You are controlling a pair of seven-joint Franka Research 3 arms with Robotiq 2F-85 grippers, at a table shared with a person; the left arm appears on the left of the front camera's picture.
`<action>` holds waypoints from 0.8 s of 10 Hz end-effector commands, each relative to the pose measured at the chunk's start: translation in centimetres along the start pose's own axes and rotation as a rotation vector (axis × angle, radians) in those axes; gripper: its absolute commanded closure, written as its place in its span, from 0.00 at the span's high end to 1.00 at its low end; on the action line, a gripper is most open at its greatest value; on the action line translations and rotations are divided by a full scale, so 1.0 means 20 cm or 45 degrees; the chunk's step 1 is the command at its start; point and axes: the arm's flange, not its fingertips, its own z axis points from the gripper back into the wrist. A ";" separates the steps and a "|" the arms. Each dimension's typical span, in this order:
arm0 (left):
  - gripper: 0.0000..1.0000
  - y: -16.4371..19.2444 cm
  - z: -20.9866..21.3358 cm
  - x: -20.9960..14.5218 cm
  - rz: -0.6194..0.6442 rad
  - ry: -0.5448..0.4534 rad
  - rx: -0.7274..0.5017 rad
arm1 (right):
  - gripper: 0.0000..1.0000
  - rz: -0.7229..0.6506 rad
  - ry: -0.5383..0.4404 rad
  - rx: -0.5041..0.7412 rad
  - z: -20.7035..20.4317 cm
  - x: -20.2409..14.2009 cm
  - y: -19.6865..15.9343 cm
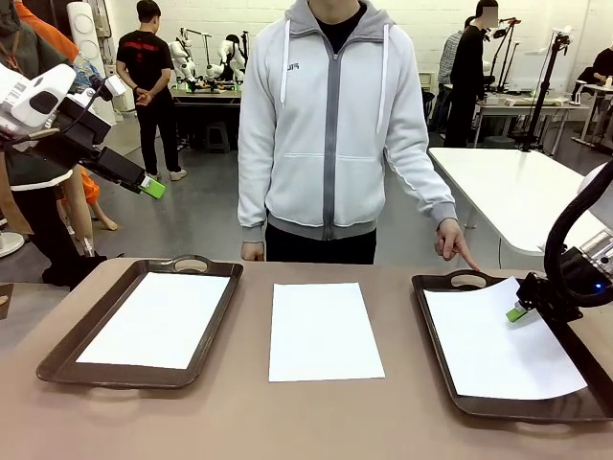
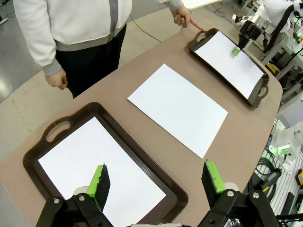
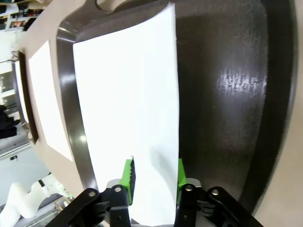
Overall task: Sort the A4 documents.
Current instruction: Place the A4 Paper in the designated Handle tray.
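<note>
Light: bright, even, indoor — shadows soft.
Glare: sheets blown plain white; pale sheen on the tray floor in the right wrist view.
Shadow: dark band beside the sheet in that tray.
Distortion: wrist views bend at the edges — table rim curves.
Focus: front view sharp; right wrist close-up soft.

Open table lanes flank the middle sheet.

I am working in a lab: white work tables, a tall black stand, bare grey floor.
</note>
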 end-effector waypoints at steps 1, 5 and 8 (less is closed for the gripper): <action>1.00 0.00 0.00 0.00 -0.001 0.000 -0.001 | 0.62 -0.022 -0.032 -0.158 0.03 -0.04 0.07; 1.00 0.00 0.00 0.00 -0.001 0.000 -0.001 | 0.99 -0.022 -0.091 -0.266 0.11 -0.09 0.13; 1.00 0.00 0.00 0.00 -0.001 0.000 -0.001 | 1.00 -0.023 -0.101 -0.262 0.11 -0.10 0.14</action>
